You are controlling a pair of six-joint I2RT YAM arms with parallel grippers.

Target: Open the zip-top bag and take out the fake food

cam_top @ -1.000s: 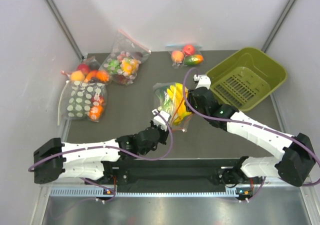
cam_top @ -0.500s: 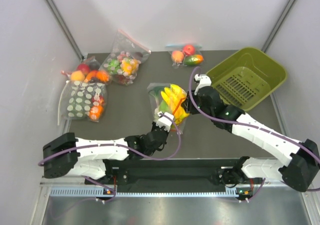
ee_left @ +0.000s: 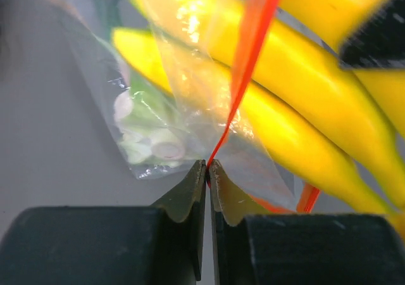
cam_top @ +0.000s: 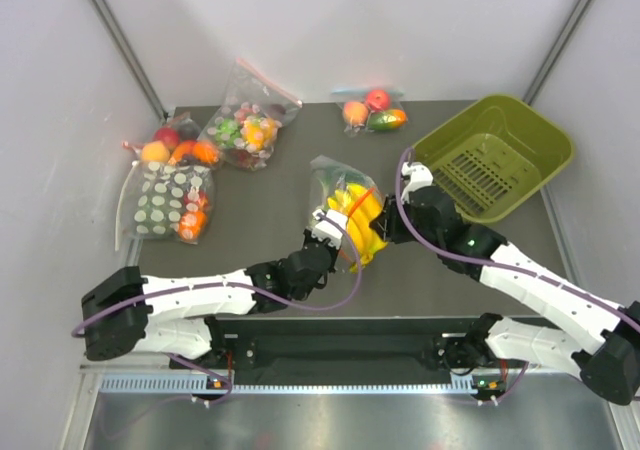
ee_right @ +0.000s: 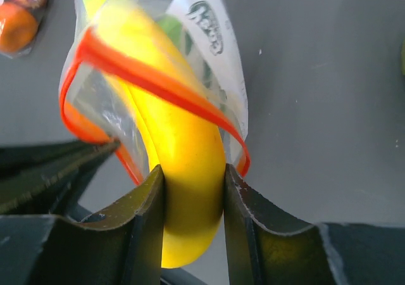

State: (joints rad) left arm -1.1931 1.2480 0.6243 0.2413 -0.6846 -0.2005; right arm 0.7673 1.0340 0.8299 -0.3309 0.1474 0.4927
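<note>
**Both grippers grip at mid-bench, one on the bag and one on the bananas**

At the 9 o'clock edge of the bench point(cam_top: 260, 200) lies a white-dotted bag point(cam_top: 165, 202), with a cluster of red and orange fruit pieces point(cam_top: 172, 148) touching its far side. At 11 o'clock sits a clear bag of small multicolour pieces point(cam_top: 245, 125).

The left arm reaches in from 7 o'clock toward the centre. Its wrist view shows the left gripper point(ee_left: 207, 166) pinched fully together on a thin edge of the zip-top bag point(cam_top: 330, 175), at the spot where the red-orange zip strip point(ee_left: 253, 38) runs down to the fingertips. A pale green-and-white lettuce head point(ee_left: 149, 142) shows through the plastic at 10 o'clock of that pinch.

The bag is at the centre of the bench, crumpled between the two arms, with its mouth open. The yellow bananas point(ee_right: 183, 139) stick out through the looped zip strip.

The right gripper point(ee_right: 193, 174), coming from 4 o'clock, is partly closed and clamps one banana between its two fingers, outside the bag's mouth.

A small bag of peach, apple and green-orange piece point(cam_top: 372, 112) rests at 12 o'clock. A green basket point(cam_top: 510, 120) sits tilted at 2 o'clock, well apart from the bag.
</note>
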